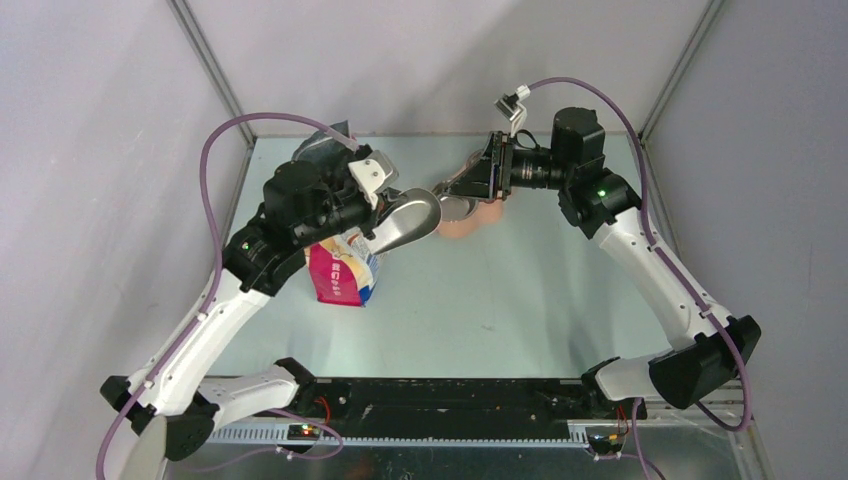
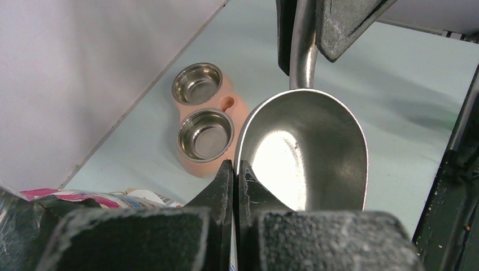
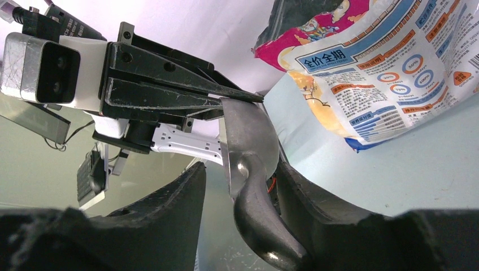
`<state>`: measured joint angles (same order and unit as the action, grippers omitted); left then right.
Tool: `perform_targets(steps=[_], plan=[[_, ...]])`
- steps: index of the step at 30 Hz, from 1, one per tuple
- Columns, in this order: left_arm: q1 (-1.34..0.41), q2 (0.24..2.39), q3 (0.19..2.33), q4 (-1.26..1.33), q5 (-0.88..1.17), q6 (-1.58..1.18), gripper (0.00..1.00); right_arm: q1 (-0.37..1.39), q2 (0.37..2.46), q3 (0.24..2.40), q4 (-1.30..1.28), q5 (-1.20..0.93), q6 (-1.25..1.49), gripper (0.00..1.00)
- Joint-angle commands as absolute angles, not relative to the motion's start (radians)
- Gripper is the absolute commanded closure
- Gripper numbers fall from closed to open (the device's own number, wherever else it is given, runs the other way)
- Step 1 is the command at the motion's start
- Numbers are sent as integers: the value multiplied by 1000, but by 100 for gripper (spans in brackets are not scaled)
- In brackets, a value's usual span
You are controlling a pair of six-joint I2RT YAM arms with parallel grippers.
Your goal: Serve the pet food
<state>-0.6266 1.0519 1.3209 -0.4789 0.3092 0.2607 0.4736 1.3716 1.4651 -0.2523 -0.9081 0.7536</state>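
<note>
Grey scoop (image 2: 305, 152) rim in left gripper (image 2: 234, 167)

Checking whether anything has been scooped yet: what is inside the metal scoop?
Only bare, shiny metal shows inside the scoop; nothing lies in the visible part. Its near end is covered by the left gripper, which is shut on its rim.

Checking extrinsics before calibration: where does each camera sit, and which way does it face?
Top external: fixed above and behind the bases, looking down on the table; left arm and right arm show whole.
Left wrist: on the left arm, facing along the left tool at scoop and feeder; own fingers at bottom.
Right wrist: on the right arm, facing along the right tool at scoop handle, bag; own fingers at bottom.
Shared: both wrist views show scoop, bag, each other's tool.
</note>
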Motion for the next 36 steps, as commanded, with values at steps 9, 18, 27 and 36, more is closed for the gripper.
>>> perform_targets(steps=[9,18,27,36], plan=[[-620,1063,1336,-428,314,236,100,478,1337,1473,-243,-863,729,67],[-619,1062,1352,-465,298,239,77,446,1334,1454,-242,-873,698,100],[-507,1098,1651,-791,-25,189,26,331,1267,1469,-580,-757,185,100],[-264,1274,1823,-1035,-162,-6,19,293,1269,1534,-624,-556,3,100]])
